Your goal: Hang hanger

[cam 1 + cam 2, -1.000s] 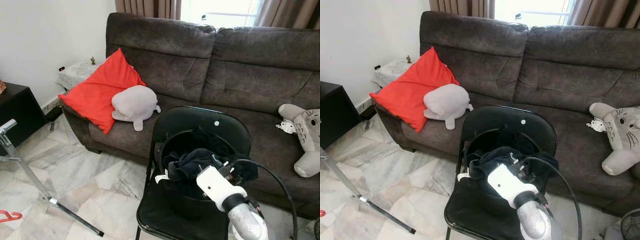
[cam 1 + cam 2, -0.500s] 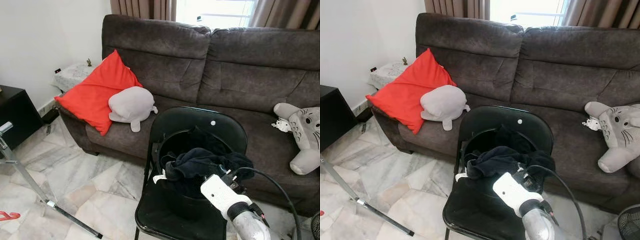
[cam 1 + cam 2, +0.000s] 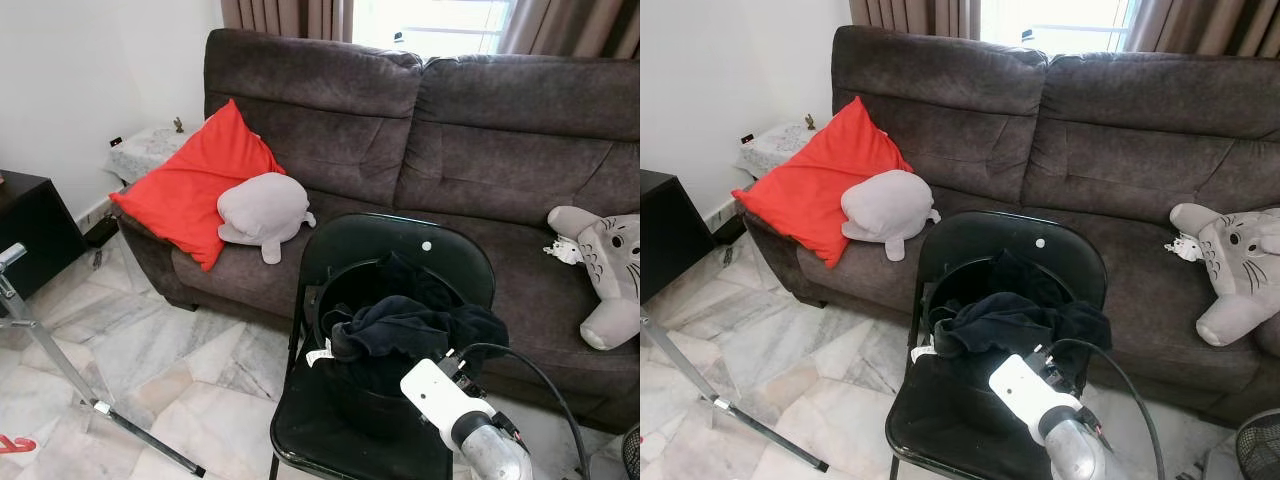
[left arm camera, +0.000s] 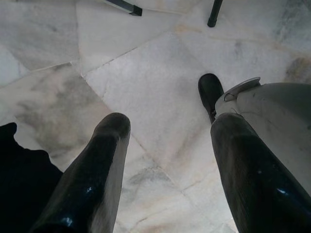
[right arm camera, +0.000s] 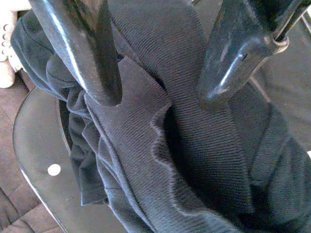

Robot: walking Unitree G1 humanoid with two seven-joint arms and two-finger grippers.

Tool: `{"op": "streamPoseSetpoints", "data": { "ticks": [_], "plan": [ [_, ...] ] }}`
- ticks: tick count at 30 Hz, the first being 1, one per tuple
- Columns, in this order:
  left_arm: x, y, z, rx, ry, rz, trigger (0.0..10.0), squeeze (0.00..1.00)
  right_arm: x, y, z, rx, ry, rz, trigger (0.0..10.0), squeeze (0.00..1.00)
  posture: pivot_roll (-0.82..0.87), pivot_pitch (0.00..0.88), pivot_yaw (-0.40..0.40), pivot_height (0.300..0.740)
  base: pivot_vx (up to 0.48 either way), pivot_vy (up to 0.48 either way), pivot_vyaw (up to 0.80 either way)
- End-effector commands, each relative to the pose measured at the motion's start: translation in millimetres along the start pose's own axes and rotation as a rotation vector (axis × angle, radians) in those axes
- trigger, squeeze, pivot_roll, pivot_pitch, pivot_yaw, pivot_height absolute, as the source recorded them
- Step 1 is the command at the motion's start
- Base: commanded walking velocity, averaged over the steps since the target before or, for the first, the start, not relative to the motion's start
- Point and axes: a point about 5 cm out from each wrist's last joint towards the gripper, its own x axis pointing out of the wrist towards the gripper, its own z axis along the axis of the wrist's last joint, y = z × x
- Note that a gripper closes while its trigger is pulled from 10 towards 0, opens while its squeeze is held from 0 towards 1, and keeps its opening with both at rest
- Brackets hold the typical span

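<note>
Right pincer (image 5: 160, 92) gapes just above dark garment (image 5: 194, 145).

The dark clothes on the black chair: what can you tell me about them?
The dark clothing is a crumpled heap of navy or black ribbed knit with a wavy hem, piled in a round black basket that stands on the folding chair. It spills over the basket's front rim, and a small white tag hangs at its left edge. The right gripper hovers just above the fabric, its fingers spread apart, not visibly pinching it.
</note>
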Motion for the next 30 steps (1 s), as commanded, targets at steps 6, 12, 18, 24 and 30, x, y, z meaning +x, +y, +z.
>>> {"op": "streamPoseSetpoints", "data": {
  "ticks": [6, 12, 18, 24, 30],
  "plan": [
    [-0.9, 2.8, -2, 0.006, 0.014, 0.003, 10.0, 0.00, 6.1, -8.8, 4, 0.010, -0.026, -0.032, 10.0, 0.00, -0.10, 0.000, 0.043, 0.740, 0.000, 0.000, 0.00],
    [-0.9, 2.9, -2, 0.002, 0.012, 0.003, 10.0, 0.00, 11.7, -9.0, 4, 0.014, -0.030, -0.035, 10.0, 0.00, -0.09, 0.000, 0.041, 0.740, 0.000, 0.000, 0.00],
    [-1.0, 3.2, -2, 0.003, 0.013, 0.003, 10.0, 0.00, 18.4, -13.0, 1, 0.001, -0.026, -0.052, 10.0, 0.00, -0.09, 0.000, 0.046, 0.740, 0.000, 0.000, 0.00],
    [-1.2, 3.9, -3, 0.003, 0.014, 0.005, 10.0, 0.00, 22.7, -19.8, 0, -0.020, -0.028, -0.077, 10.0, 0.00, -0.09, 0.000, 0.047, 0.740, 0.000, 0.000, 0.00],
    [-1.3, 4.0, -3, 0.006, 0.014, 0.002, 10.0, 0.00, 28.3, -24.5, 6, -0.041, -0.068, -0.106, 10.0, 0.00, -0.09, 0.000, 0.050, 0.740, 0.000, 0.000, 0.00]
  ]
}}
